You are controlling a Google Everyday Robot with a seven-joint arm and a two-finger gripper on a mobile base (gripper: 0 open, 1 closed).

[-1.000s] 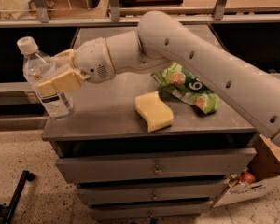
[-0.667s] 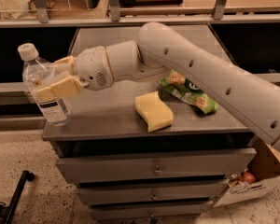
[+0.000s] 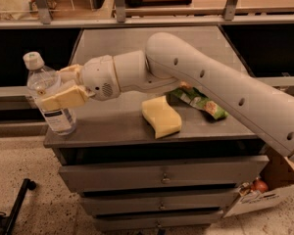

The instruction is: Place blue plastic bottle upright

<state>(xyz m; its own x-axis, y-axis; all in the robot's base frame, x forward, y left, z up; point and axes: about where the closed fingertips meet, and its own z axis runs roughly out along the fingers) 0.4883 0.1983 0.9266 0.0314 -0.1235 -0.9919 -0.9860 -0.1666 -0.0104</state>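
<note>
– Gripper (image 3: pixel 53 88) first: where does it sit?

– At the left front corner of the grey metal cabinet top (image 3: pixel 112 129). It is on the end of the white jointed arm (image 3: pixel 220 89), which reaches in from the right and crosses above the cabinet.

– And its tan fingers (image 3: pixel 63 98)?

– They are clamped on the blue plastic bottle (image 3: pixel 58 117), a small clear, faintly bluish one with a white screw cap and a pale label with dark print. One finger lies across the near side of the body just above the label. The other shows behind the bottle's shoulder.

– How does the bottle stand?

– Cap up and close to upright, with the top leaning a little to the left. Its base is down at the cabinet's corner, near both the left and the front edge. Whether it rests fully on the surface I cannot tell.

– What else is on top?

– A pale yellow rectangular sponge (image 3: pixel 161 116) lies near the front edge, about mid-width and well apart from the bottle. A crinkled green snack bag (image 3: pixel 202 103) lies just behind it to the right, partly under the arm.

– And lower down?

– Grey drawers (image 3: pixel 161 177) fill the cabinet's front. An open cardboard box (image 3: pixel 264 197) sits on the speckled floor just beside the cabinet's right side.
</note>
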